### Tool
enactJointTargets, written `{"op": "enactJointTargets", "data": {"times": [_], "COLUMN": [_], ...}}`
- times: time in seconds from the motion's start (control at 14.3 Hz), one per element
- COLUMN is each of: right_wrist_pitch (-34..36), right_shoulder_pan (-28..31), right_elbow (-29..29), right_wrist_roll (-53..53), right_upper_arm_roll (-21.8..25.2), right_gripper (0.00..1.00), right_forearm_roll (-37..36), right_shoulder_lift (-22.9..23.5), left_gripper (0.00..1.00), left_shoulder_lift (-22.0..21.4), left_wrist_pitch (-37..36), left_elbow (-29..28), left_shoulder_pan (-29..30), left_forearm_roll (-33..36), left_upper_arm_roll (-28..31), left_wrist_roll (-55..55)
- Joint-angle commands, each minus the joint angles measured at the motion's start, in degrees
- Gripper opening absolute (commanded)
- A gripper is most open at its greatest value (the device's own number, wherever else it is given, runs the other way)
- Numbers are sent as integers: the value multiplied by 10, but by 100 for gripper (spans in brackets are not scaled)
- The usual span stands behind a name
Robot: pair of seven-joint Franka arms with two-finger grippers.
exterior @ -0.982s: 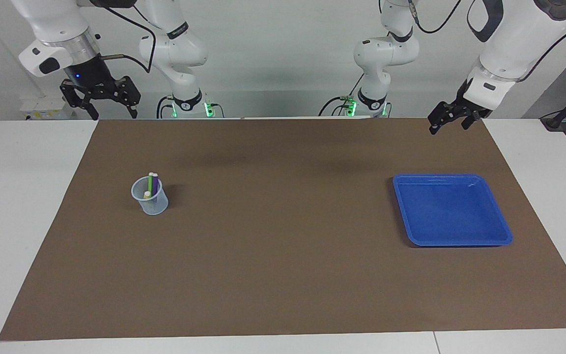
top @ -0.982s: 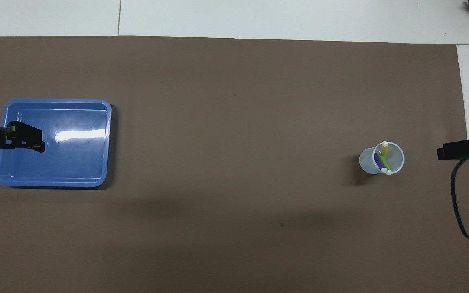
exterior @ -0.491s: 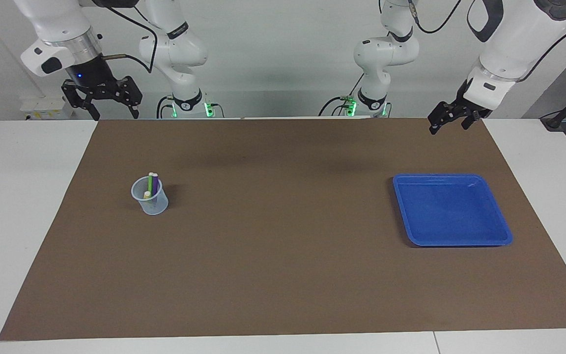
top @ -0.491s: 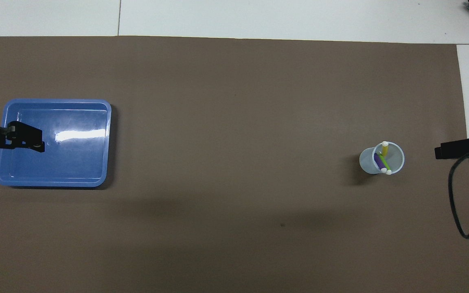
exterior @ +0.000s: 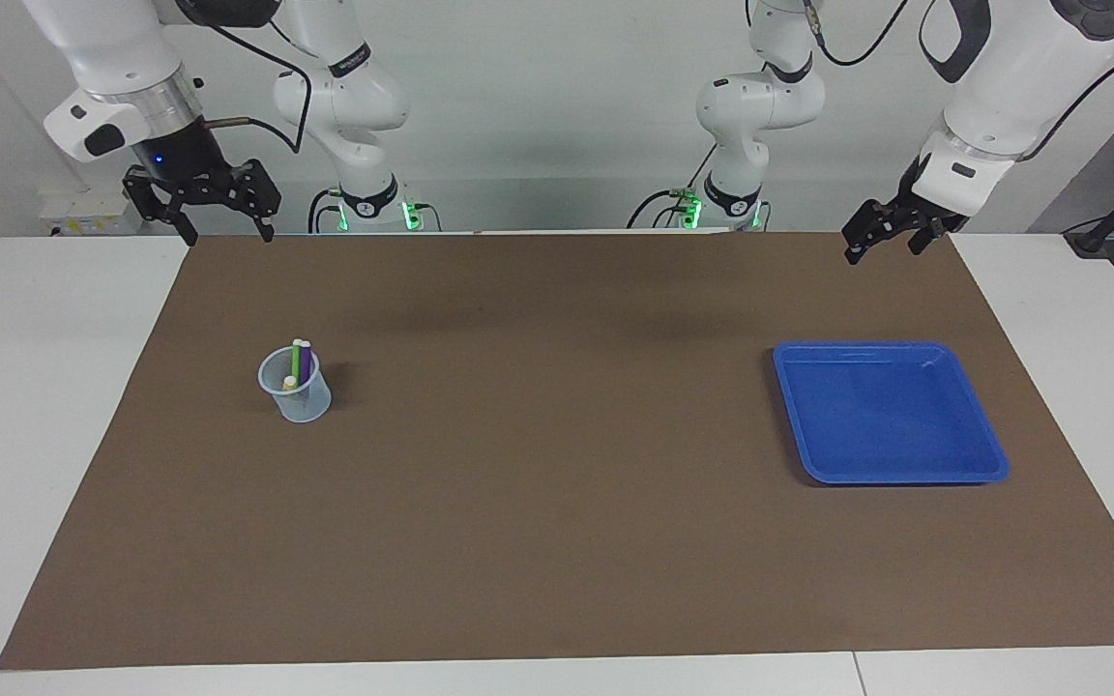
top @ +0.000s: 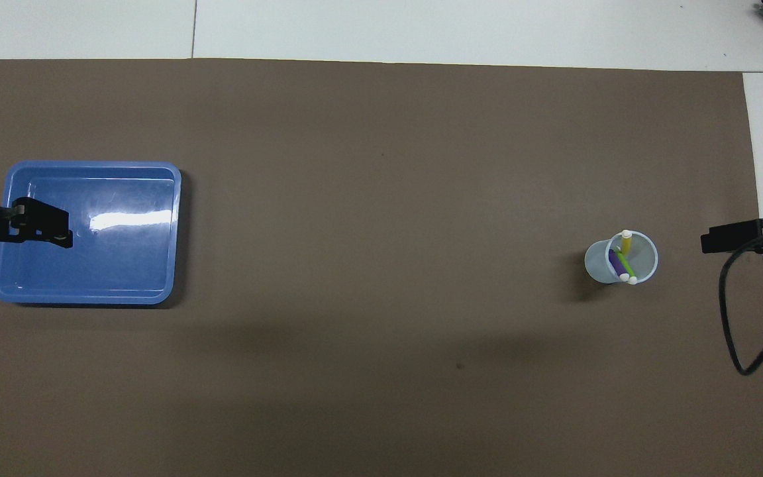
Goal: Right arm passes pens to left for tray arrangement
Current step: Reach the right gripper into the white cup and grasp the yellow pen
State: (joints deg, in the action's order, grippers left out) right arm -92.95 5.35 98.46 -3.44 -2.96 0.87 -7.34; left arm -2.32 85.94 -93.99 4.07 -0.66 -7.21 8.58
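Note:
Three pens [exterior: 298, 364] stand in a small pale-blue translucent cup [exterior: 298, 398] toward the right arm's end of the mat. In the overhead view they show as yellow [top: 626, 242], green [top: 626, 266] and purple [top: 615, 260], each with a whitish end. The blue tray [exterior: 891, 416] [top: 110, 271] lies empty toward the left arm's end. My right gripper [exterior: 228, 234] hangs open, high over the cup's end of the mat, well apart from the cup. My left gripper [exterior: 883, 249] hangs open high over the tray.
A brown mat [exterior: 557, 503] covers most of the white table [exterior: 54, 387]. A black cable [top: 732, 318] loops down from the right arm beside the cup's end of the mat.
The right gripper has shifted a little toward the cup and slightly lower. The left arm, the tray and the cup with the pens have not moved.

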Motion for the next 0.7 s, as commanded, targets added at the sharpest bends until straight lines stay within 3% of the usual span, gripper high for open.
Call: {"op": "enactJointTargets", "data": {"times": [0.0,0.21,0.63], "right_wrist_pitch": [-41,-84,-118], "right_shoulder_pan": [-2,-3,-4], "right_elbow": [31,66,74], "right_wrist_roll": [5,5,6], "right_upper_arm_roll": [0,-1,-3], "right_gripper": [100,100,100], "right_forearm_roll": [-10,-15,-22], "right_shoulder_lift": [5,5,35], "left_gripper": [100,100,100], "left_shoulder_lift": [-2,-2,-2], "left_wrist_pitch": [-5,-5,-5], "left_elbow": [1,1,1], "left_shoulder_pan": [-1,-1,-1], "left_forearm_roll": [11,11,11], "left_upper_arm_roll": [1,1,1], "left_wrist_roll": [-1,-1,-1]}}
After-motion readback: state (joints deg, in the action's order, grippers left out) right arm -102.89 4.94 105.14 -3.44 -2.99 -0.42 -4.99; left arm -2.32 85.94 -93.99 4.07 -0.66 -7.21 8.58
